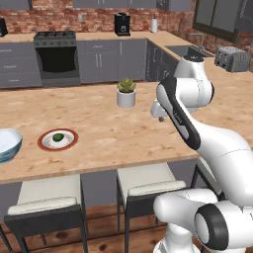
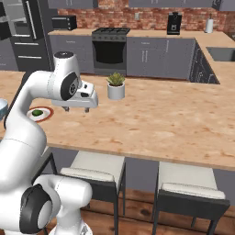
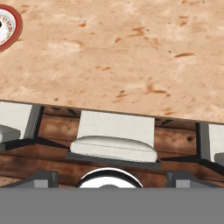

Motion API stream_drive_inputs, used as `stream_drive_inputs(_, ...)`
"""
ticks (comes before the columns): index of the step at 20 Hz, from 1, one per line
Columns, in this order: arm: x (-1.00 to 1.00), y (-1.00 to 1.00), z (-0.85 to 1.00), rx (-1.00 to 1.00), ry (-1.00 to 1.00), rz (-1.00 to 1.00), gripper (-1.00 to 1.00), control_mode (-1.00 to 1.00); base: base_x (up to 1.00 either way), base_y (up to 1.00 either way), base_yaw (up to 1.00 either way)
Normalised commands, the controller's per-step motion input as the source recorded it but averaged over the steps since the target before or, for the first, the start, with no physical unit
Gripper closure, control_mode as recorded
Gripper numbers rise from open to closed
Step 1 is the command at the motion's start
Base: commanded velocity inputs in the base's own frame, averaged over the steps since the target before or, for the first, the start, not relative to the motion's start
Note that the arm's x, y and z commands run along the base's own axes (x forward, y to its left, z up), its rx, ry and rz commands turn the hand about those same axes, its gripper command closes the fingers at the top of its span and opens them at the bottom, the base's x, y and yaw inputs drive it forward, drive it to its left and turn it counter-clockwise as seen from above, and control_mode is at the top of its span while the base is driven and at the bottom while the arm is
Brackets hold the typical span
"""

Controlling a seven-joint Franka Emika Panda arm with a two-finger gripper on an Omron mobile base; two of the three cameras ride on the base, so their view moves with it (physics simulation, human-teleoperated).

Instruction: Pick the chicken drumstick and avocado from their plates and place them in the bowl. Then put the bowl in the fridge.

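Observation:
The avocado (image 1: 58, 137) lies dark green on the white plate with a red-brown rim (image 1: 43, 147), on the wooden counter. To the left of the plate, at the picture's edge, stands the pale blue bowl (image 1: 7, 144). My gripper (image 2: 77, 109) hangs a little above the counter, right of that plate (image 2: 47, 113) and apart from it, pointing down. In the hand view its fingertips (image 3: 42, 178) stand wide apart, open, with nothing between them, and the plate's rim (image 3: 15, 27) shows at the top left. The dark fridge (image 2: 20, 34) stands at the far left. The chicken drumstick is out of view.
A spiky potted plant (image 1: 126, 92) stands on the counter behind the hand. Stools (image 1: 148, 180) line the counter's near edge. The black oven (image 1: 57, 58), a coffee machine (image 1: 122, 23), a sink (image 1: 185, 50) and a toaster (image 1: 232, 59) sit along the far counters.

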Motion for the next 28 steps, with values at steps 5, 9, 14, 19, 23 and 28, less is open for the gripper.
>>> stream_drive_inputs(5,0.0,0.0,0.0,0.0,0.0,0.0,-1.0,1.0,-0.2,0.15,0.0)
stream_drive_inputs(9,0.0,0.0,0.0,0.0,0.0,0.0,-1.0,1.0,-0.19,0.75,0.0)
stream_drive_inputs(14,0.0,0.0,0.0,0.0,0.0,0.0,-1.0,1.0,-0.11,0.87,0.0)
stream_drive_inputs(19,0.0,0.0,0.0,0.0,0.0,0.0,-1.0,1.0,-0.1,0.89,0.0)
stream_drive_inputs(23,0.0,0.0,0.0,0.0,0.0,0.0,-1.0,1.0,-0.02,0.87,0.0)
stream_drive_inputs(28,0.0,0.0,0.0,0.0,0.0,0.0,-1.0,1.0,0.13,0.8,-0.09)
